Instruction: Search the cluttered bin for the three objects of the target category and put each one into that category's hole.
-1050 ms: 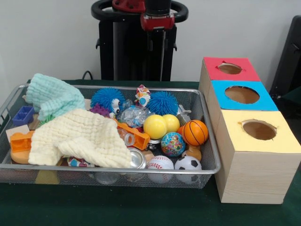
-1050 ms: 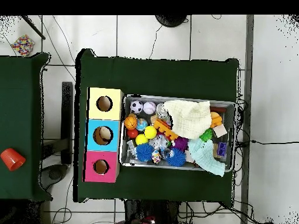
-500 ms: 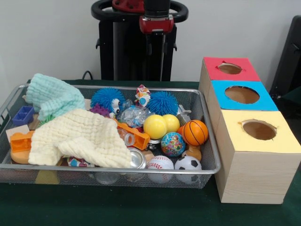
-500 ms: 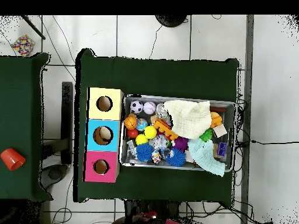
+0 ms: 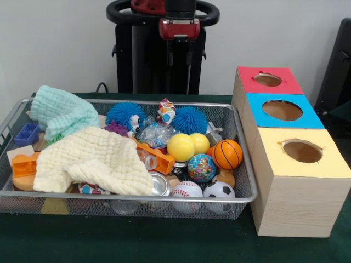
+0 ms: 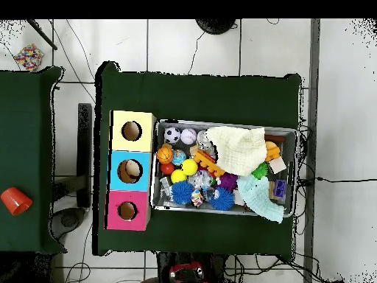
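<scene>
Toys half-buried under yellow cloth (image 5: 93, 159)

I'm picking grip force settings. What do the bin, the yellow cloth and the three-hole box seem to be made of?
The bin looks like silver wire mesh with a solid metal rim; you can see through its walls. The yellow cloth seems a soft woven cotton, waffle-textured and crumpled. The three-hole box shows pale wood grain on its sides, probably wood or printed board, with matte coloured tops, possibly paper.
</scene>
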Controlling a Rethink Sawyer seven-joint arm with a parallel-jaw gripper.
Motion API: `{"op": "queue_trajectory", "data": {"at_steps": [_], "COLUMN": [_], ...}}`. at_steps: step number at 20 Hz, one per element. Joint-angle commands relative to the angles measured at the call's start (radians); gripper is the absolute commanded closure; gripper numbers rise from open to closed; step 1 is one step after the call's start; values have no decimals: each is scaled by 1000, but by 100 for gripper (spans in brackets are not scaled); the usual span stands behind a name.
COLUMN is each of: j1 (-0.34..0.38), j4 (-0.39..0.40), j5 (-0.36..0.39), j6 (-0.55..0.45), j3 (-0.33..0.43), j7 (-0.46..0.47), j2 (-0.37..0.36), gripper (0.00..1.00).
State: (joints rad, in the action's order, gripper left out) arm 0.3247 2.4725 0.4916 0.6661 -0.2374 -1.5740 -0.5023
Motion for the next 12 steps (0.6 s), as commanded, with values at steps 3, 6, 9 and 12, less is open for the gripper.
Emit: {"op": "queue_trajectory", "data": {"at_steps": [3, 6, 9, 12], "j1": [74, 131, 167, 170], "j4": [-275, -306, -343, -373], "j5": [62, 114, 140, 130], "j6": [106, 67, 100, 213], "j3": [41, 66, 71, 48], "j7": [-125, -138, -140, -114], "j2": [40, 74, 155, 236], "gripper": [0, 0, 0, 0]}}
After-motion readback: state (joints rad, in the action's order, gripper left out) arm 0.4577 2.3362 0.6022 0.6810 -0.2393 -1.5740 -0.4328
